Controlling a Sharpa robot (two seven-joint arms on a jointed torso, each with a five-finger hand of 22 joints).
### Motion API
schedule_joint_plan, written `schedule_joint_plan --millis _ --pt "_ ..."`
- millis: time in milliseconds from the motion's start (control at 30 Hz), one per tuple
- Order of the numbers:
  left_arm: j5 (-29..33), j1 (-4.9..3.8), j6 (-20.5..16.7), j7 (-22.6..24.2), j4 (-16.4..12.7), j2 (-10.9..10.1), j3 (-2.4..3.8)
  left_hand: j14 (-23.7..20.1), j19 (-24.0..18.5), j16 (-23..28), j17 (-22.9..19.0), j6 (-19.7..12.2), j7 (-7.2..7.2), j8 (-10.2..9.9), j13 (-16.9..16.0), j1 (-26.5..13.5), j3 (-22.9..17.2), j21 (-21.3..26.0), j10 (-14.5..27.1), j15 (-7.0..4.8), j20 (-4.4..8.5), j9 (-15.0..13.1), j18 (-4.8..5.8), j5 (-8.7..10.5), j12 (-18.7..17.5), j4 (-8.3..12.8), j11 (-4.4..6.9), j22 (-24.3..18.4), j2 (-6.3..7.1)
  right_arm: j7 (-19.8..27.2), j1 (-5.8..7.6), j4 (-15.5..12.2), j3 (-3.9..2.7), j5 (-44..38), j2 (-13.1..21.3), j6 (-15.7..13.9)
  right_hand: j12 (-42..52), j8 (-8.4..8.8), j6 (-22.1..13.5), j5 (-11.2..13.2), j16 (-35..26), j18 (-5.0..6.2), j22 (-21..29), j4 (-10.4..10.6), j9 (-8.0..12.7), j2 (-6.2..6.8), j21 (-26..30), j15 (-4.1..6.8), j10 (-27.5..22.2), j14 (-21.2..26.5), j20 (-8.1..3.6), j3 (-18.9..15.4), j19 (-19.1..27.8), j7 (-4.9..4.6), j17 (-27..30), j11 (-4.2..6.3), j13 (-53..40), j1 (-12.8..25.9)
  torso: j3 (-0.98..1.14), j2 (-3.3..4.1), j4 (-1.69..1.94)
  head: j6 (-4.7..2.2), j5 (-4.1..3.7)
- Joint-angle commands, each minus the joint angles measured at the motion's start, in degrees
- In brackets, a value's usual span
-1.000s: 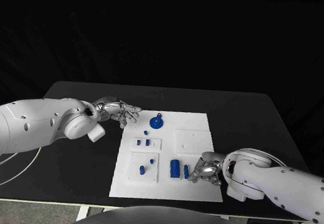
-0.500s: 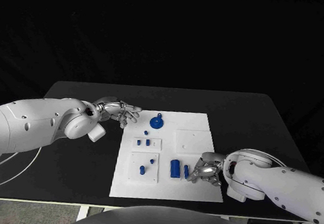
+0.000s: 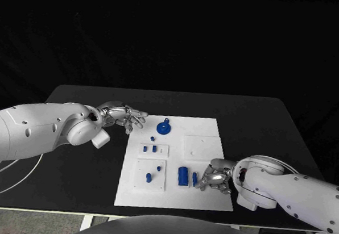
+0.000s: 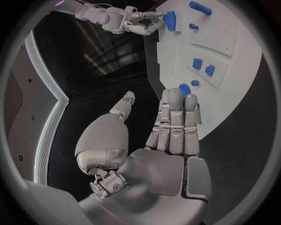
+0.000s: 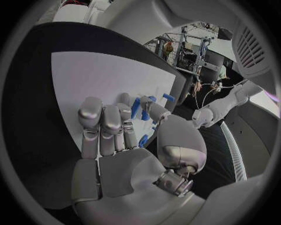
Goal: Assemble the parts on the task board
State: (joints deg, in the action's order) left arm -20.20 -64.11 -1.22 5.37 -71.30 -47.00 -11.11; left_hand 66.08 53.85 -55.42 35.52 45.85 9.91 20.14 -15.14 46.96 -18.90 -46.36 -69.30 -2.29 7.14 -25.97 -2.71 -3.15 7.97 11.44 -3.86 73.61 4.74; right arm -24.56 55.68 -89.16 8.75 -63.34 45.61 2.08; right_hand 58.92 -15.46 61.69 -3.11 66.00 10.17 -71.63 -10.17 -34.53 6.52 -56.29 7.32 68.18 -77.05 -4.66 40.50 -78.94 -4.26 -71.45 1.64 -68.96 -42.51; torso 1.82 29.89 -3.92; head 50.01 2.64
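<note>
Left hand (image 4: pixel 155 150) open, fingers straight and together, thumb apart, holding nothing. Beyond the fingertips (image 4: pixel 178 96): white board (image 4: pixel 234 70), with a round blue part (image 4: pixel 184 89) just past them. More blue parts (image 4: pixel 202 67) further out. Right hand (image 4: pixel 126 21) at the board's right edge, touching a blue block (image 4: pixel 170 19).

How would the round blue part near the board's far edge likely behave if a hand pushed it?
The round blue part looks like a flat disc lying on the task board, so it would probably slide rather than roll or tip. It looks small and rigid, likely light. The left hand is beside it, apparently empty.
</note>
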Motion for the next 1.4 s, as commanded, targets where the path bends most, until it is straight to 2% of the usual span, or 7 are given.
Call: schedule_joint_plan --millis 33,433,533,1400 --pt "-0.2 -0.03 0.8 0.2 -0.1 0.1 0.04 -0.3 0.0 0.2 0.1 -0.6 0.01 0.2 -0.1 0.2 -0.1 0.2 -0.1 0.08 0.64 0.1 -3.42 0.11 0.3 0.3 -0.30 0.1 -0.58 0.1 -0.05 0.1 0.01 -0.8 -0.2 0.3 -0.3 0.30 0.2 0.3 -0.1 4.83 0.1 0.3 -0.1 -0.74 -0.2 0.06 0.2 0.2 0.08 0.4 0.2 -0.27 0.0 0.12 -0.1 -0.2 -0.01 0.00 -0.01 -0.01 0.02" --pt "-0.2 -0.03 0.9 0.2 -0.1 0.1 0.04 -0.3 0.0 0.3 0.1 -0.6 0.01 0.2 -0.1 0.2 -0.1 0.2 -0.1 0.08 0.63 0.1 -3.41 0.11 0.3 0.4 -0.30 0.1 -0.61 -0.9 -0.05 0.8 0.01 -2.5 -0.8 1.3 -0.3 0.24 0.2 0.3 0.1 4.83 0.0 0.0 -0.2 -1.68 -0.3 0.09 0.2 0.2 0.00 1.2 0.2 -0.25 -0.2 0.14 -0.1 -0.7 -0.01 0.00 0.01 -0.01 0.00" --pt "-0.2 -0.03 0.8 0.2 -0.1 0.1 0.04 -0.3 0.0 0.3 0.1 -0.6 0.01 0.2 -0.1 0.2 -0.1 0.2 -0.1 0.08 0.63 0.1 -3.41 0.10 0.3 0.4 -0.30 0.1 -0.61 -1.2 -0.05 1.5 0.02 -3.1 -1.2 0.7 -0.3 0.22 0.2 0.2 0.1 4.83 0.0 -0.4 -0.2 -1.93 -0.4 0.08 0.3 0.2 -0.01 1.4 0.2 -0.25 -0.2 0.14 -0.2 -1.0 -0.01 0.01 0.03 -0.01 0.06" --pt "-0.2 -0.03 0.8 0.0 -0.1 0.1 0.04 -0.3 0.0 0.3 0.1 -0.6 0.01 0.3 -0.1 0.1 -0.1 0.3 0.0 0.09 0.62 0.1 -3.40 0.10 0.3 0.4 -0.30 0.1 -0.70 -2.9 -0.08 3.6 0.12 -4.8 -3.1 2.3 -0.2 0.16 0.2 0.3 0.4 4.83 -0.1 -0.5 -0.2 -2.26 -0.5 0.07 0.3 0.1 0.04 1.5 0.3 -0.24 -0.4 0.14 -0.2 -0.9 0.01 0.00 0.02 -0.01 0.13"
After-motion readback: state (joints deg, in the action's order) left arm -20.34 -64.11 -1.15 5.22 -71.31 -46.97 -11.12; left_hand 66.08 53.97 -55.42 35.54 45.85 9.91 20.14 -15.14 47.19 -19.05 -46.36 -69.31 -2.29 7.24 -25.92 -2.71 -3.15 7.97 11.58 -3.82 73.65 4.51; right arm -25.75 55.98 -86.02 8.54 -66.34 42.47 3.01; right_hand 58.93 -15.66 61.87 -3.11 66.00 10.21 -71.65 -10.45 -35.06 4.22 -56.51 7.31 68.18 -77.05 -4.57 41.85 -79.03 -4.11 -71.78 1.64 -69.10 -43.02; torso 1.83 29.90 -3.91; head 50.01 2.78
